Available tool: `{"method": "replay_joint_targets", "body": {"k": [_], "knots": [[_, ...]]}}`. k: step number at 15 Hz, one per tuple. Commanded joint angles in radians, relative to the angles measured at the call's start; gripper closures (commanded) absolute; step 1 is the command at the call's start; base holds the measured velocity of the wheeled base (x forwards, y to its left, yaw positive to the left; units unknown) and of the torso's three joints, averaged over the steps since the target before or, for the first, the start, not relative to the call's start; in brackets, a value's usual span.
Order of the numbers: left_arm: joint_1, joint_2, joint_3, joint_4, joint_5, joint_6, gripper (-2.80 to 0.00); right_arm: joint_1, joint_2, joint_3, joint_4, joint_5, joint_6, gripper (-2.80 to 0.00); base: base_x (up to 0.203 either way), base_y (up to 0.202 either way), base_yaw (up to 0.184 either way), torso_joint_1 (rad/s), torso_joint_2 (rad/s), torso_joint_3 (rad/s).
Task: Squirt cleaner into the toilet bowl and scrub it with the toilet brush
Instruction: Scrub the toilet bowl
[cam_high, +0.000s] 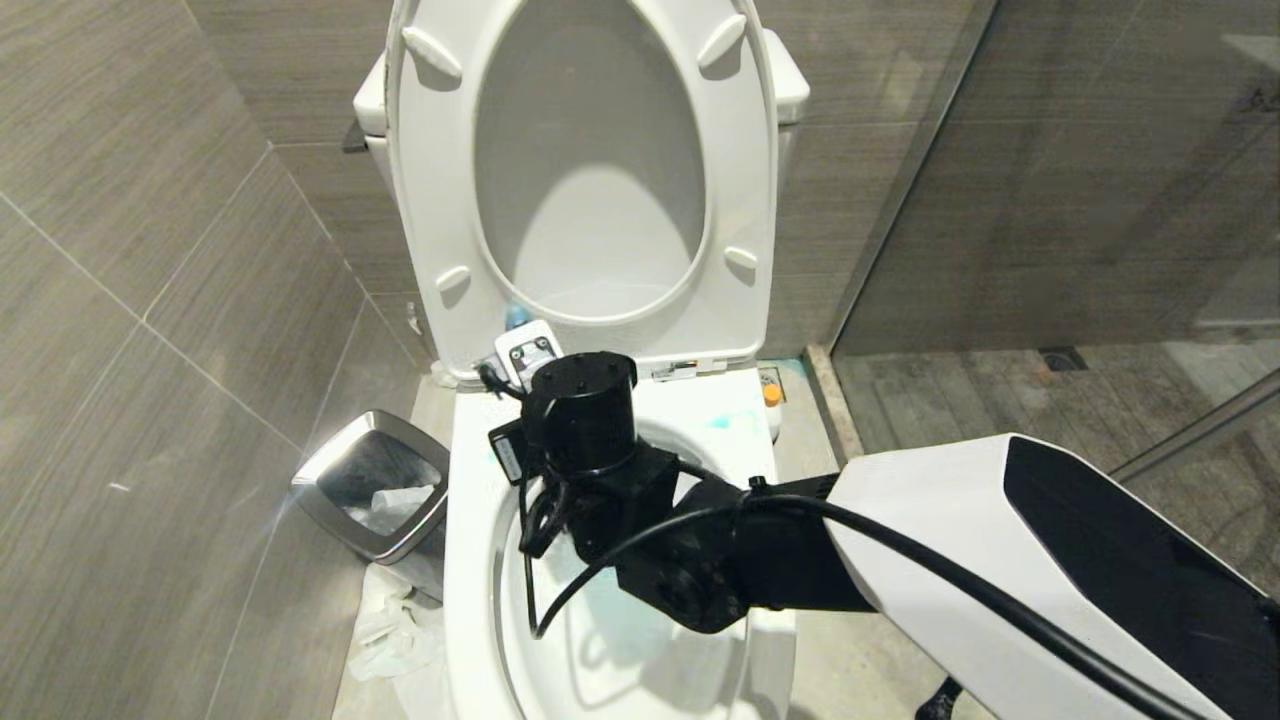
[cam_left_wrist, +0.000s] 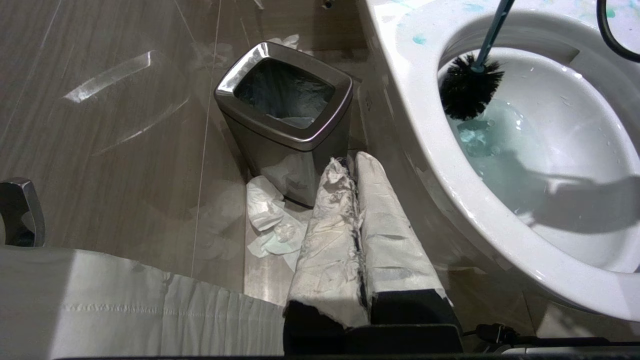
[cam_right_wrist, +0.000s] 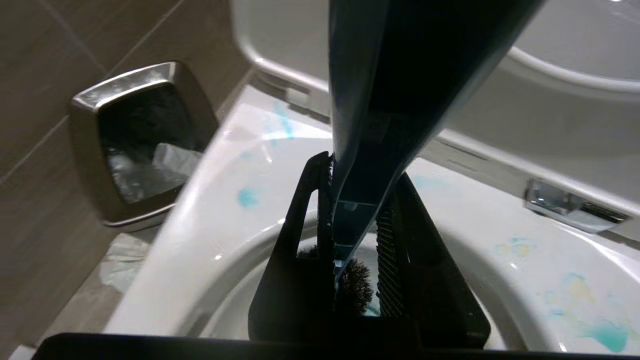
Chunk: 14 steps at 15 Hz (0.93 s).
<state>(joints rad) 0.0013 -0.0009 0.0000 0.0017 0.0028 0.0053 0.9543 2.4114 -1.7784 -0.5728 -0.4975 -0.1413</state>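
Right gripper (cam_right_wrist: 352, 240): clamped on toilet brush (cam_left_wrist: 472, 85) handle, above toilet bowl (cam_left_wrist: 425, 165).
Brush head: inside bowl, at blue water's edge.
Risk: splashing over rim; handle slipping if pressed hard.
Left gripper (cam_left_wrist: 357, 210): together, parked beside bin (cam_left_wrist: 285, 105).

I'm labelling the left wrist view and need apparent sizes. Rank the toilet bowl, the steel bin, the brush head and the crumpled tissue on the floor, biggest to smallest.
1. toilet bowl
2. steel bin
3 and 4. brush head and crumpled tissue look much alike, so I won't rank them.
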Motion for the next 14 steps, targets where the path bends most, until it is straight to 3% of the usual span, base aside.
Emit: {"method": "replay_joint_targets", "body": {"k": [1, 6, 14], "knots": [[0.000, 0.001, 0.000, 0.000, 0.000, 0.001, 0.00, 0.044, 0.011, -0.003, -0.004, -0.005, 0.000, 0.00, 0.000, 0.000, 0.000, 0.000, 0.00, 0.000], [0.001, 0.001, 0.000, 0.001, 0.000, 0.001, 0.00, 0.116, -0.036, 0.072, -0.004, -0.010, 0.005, 0.00, 0.000, 0.000, 0.000, 0.000, 0.00, 0.000], [0.000, 0.001, 0.000, 0.001, 0.000, 0.001, 0.00, 0.231, -0.266, 0.436, -0.014, -0.020, 0.066, 0.00, 0.000, 0.000, 0.000, 0.000, 0.00, 0.000]]}}
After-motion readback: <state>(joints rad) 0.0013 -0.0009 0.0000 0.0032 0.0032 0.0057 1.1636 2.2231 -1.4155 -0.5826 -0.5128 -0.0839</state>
